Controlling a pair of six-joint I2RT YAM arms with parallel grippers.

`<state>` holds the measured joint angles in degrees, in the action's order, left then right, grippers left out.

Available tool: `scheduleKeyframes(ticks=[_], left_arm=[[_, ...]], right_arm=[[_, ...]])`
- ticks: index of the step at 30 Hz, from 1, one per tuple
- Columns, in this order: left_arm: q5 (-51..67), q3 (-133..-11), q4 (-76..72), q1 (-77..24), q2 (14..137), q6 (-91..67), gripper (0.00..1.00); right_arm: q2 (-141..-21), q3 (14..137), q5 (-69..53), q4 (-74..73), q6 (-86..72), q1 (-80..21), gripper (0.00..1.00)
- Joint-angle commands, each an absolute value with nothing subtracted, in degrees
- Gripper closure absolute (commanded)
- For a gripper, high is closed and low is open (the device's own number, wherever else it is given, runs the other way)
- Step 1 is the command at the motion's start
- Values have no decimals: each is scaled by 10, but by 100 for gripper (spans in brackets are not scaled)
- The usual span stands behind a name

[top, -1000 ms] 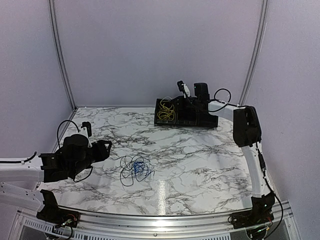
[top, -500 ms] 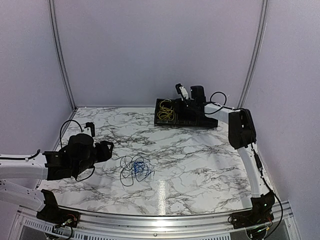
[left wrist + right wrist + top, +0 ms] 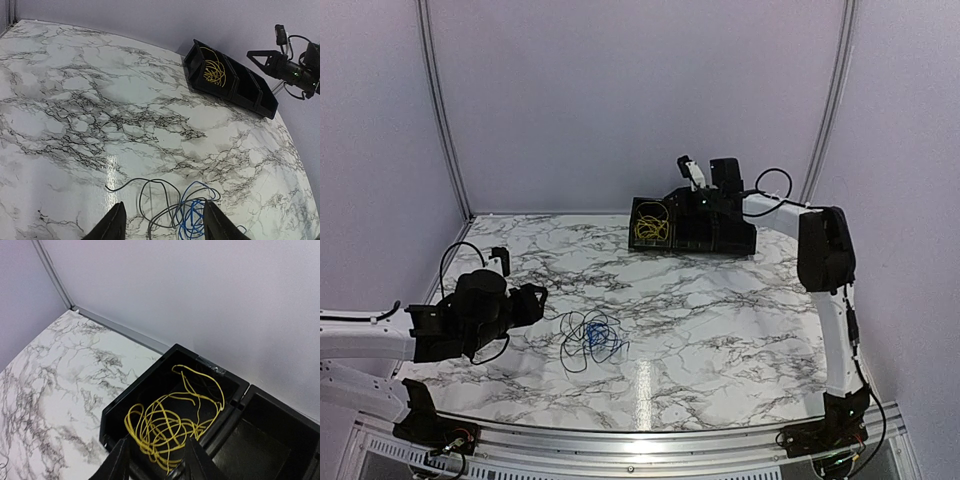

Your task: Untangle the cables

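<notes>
The yellow cable (image 3: pixel 650 226) (image 3: pixel 172 422) (image 3: pixel 214 73) lies coiled in the left compartment of the black bin (image 3: pixel 741 246) (image 3: pixel 141 384) at the back of the table. My right gripper (image 3: pixel 672 203) (image 3: pixel 157 441) hangs just above that coil, open, nothing between its fingers. The blue cable (image 3: pixel 599 338) (image 3: pixel 193 216) and the black cable (image 3: pixel 574 345) (image 3: pixel 150 199) lie tangled together on the marble near the front. My left gripper (image 3: pixel 534 298) (image 3: pixel 164 206) hovers left of that tangle, open and empty, with the loops showing between its fingers in the left wrist view.
The bin's other compartments (image 3: pixel 260 440) to the right look dark and bare. The back wall and a metal corner post (image 3: pixel 52 270) stand close behind the bin. Marble tabletop (image 3: pixel 720 320) stretches between the bin and the tangle.
My right gripper has gone from shut to open above the bin, and the yellow cable now rests loose inside. The right arm shifted slightly right. The left arm stayed about where it was.
</notes>
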<state>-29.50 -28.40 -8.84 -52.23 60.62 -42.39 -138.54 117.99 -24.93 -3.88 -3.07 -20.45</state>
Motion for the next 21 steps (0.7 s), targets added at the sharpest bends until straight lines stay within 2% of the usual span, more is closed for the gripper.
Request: scheduleKeyframes(ticks=[1,8,13,16,21], left_arm=[[-273,-263,-91,-525,599,-410,45],[-222,-256,-57,-523,640,-395,42],[-150,-270,-81,-521,713,-427,43],[-112,-300,-109,-521,765,-452,44],[-104,-379,-88,-520,859,-475,46]], right_arm=[[-1262,1093,-258,-25,-3,-211,62],[-1108,897,-351,-25,49,-223,61],[-1047,792,-399,-94,141,-288,61],[-1021,737,-405,-120,193,-333,61],[-982,654,-432,-58,159,-360,61]])
